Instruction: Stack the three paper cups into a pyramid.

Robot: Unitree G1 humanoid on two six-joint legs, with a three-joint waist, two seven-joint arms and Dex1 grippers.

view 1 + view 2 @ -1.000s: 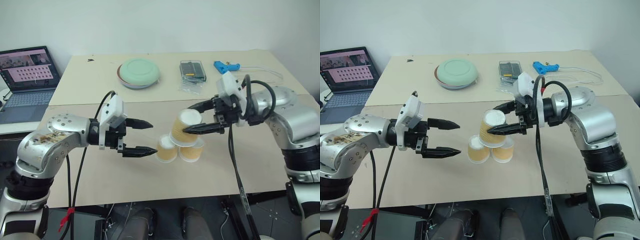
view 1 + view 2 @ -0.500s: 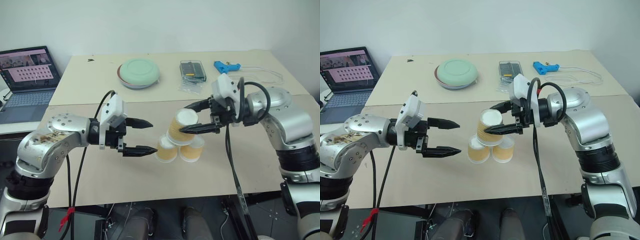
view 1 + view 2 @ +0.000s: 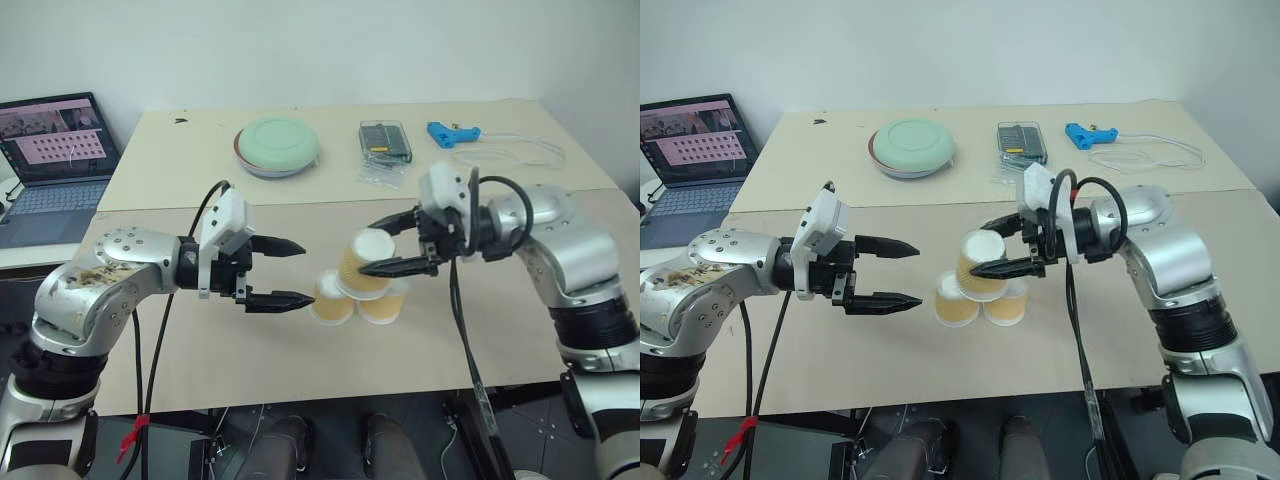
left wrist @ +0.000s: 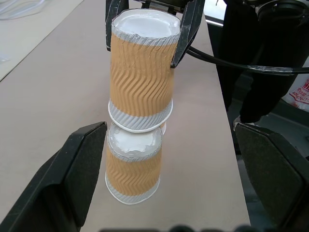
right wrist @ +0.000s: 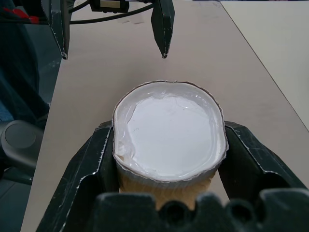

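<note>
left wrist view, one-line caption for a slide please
Right gripper sets the top paper cup on the lower cups, between the open left gripper's fingers.

Two pale tan tables (image 3: 200,330) butt together, seam running side to side. Near table: two upturned paper cups (image 3: 333,300) side by side. Far table (image 3: 180,160): green bowl (image 3: 278,144), clear plastic box (image 3: 386,141) on a plastic bag, blue glue gun (image 3: 452,133), white cable (image 3: 520,150). Laptop (image 3: 55,150) on a separate surface, left.

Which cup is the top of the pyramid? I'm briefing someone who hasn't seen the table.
On the near tan table, between the two grippers, stand three paper cups. The top cup sits upside down on the two base cups, between the right gripper's fingers; it alone is raised.
</note>
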